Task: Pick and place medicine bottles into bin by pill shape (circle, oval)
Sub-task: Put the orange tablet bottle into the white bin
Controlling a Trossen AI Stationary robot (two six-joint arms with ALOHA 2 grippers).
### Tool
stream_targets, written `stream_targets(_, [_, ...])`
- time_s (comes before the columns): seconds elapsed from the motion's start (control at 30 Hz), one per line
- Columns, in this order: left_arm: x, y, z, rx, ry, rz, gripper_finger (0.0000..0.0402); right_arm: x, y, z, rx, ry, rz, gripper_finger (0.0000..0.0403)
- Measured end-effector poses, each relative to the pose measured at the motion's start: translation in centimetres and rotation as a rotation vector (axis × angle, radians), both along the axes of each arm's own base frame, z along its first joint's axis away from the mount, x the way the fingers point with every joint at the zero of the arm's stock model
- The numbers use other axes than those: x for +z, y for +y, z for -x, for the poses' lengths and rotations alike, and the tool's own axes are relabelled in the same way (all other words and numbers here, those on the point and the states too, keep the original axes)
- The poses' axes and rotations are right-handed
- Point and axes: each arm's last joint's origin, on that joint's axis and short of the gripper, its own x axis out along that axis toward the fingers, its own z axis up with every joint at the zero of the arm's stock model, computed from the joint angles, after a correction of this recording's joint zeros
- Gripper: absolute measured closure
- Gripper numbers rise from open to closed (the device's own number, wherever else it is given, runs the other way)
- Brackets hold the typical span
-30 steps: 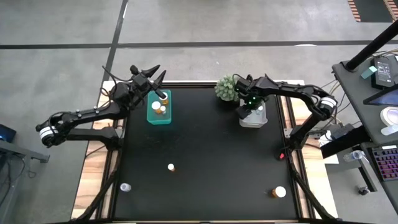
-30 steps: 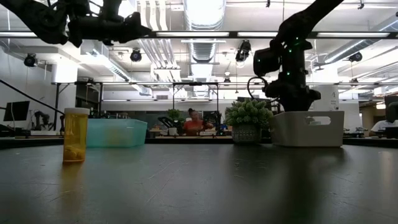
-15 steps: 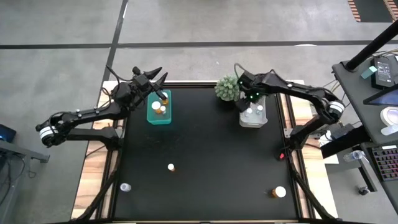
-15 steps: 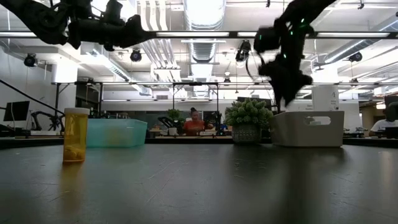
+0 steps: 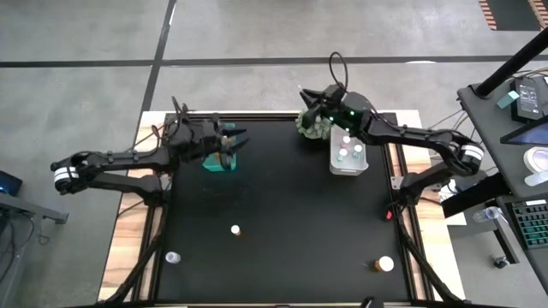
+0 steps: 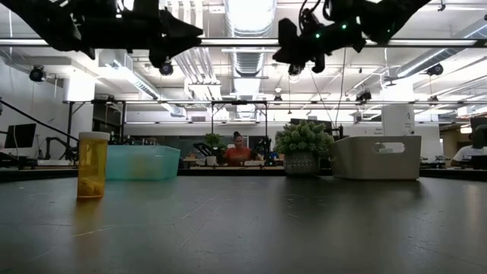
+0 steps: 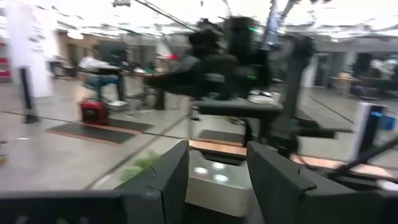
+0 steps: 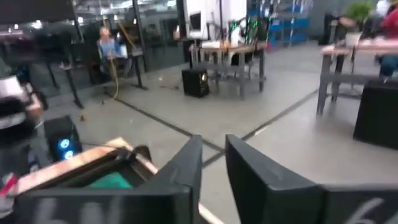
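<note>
Three medicine bottles stand on the black table: an amber one (image 5: 235, 229) near the middle, also in the low view (image 6: 93, 165), a pale one (image 5: 172, 257) at the near left and a white-capped one (image 5: 384, 264) at the near right. Several white caps (image 5: 347, 150) show inside the white bin (image 5: 363, 164). My left gripper (image 5: 238, 141) is open and empty, level above the teal bin (image 5: 214, 164). My right gripper (image 5: 304, 94) is open by a narrow gap and empty, high above the green plant ball (image 5: 313, 126).
The teal bin (image 6: 141, 162) stands at the far left and the white bin (image 6: 377, 156) at the far right, with the potted plant ball (image 6: 304, 148) between them. Wooden rails (image 5: 128, 231) edge the table. Bare black table lies between the bins and the near bottles.
My right gripper has risen out of the white bin, gone toward the table's far left over the plant ball and tipped up to level. My left gripper has swung from the teal bin's far end toward the near and right, now pointing right.
</note>
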Motion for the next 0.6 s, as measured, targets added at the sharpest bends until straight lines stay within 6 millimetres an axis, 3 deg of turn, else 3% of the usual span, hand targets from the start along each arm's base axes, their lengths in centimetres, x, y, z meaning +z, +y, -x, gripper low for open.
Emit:
stream_targets(0.13, [-0.1,-1.8,-0.6,-0.095,-0.001,0.038,0.0256,-0.3,-0.5,-0.7,-0.023,0.020,0.013,0.0386])
stream_targets(0.23, [-0.3,-3.1,-1.0,-0.160,0.022,0.057,0.0256,0.4,1.0,-1.3,0.016,0.027,0.066,0.0393])
stream_targets(0.47, [-0.6,-6.5,-1.5,-0.229,0.048,0.075,0.0256,-0.2,8.0,-2.3,-0.030,0.174,0.223,0.0394])
stream_targets(0.6, [-0.5,-8.1,-1.5,-0.193,0.039,0.089,0.0256,-1.1,12.4,-1.7,-0.048,0.251,0.284,0.0394])
